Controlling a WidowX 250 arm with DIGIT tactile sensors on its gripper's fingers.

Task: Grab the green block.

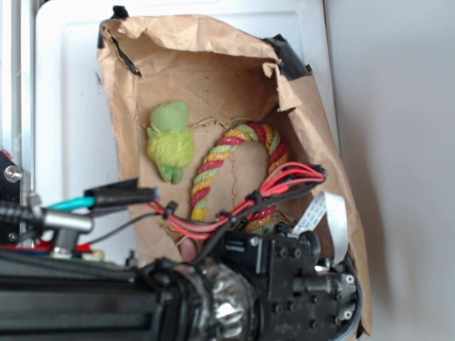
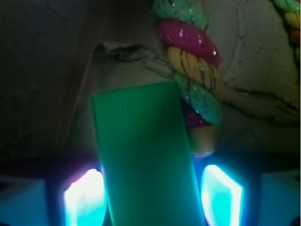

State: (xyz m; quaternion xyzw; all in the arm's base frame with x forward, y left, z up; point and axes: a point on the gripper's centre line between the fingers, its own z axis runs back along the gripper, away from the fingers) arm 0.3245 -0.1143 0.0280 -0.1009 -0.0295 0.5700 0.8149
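The green block (image 2: 146,155), dark green with smooth flat faces, fills the lower middle of the wrist view and stretches away from the camera over the brown paper floor. My gripper (image 2: 153,200) is shut on it. One glowing fingertip (image 2: 84,197) presses the block's left side, and the other stands tight against its right side. In the exterior view the arm's black wrist housing (image 1: 298,277) hides both the block and the fingers.
A striped rope toy (image 2: 193,70) curves right beside the block's far right corner, and its arch (image 1: 238,167) shows from outside. A lime-green plush (image 1: 170,142) lies at the back left. Crumpled brown paper walls (image 1: 213,64) enclose everything.
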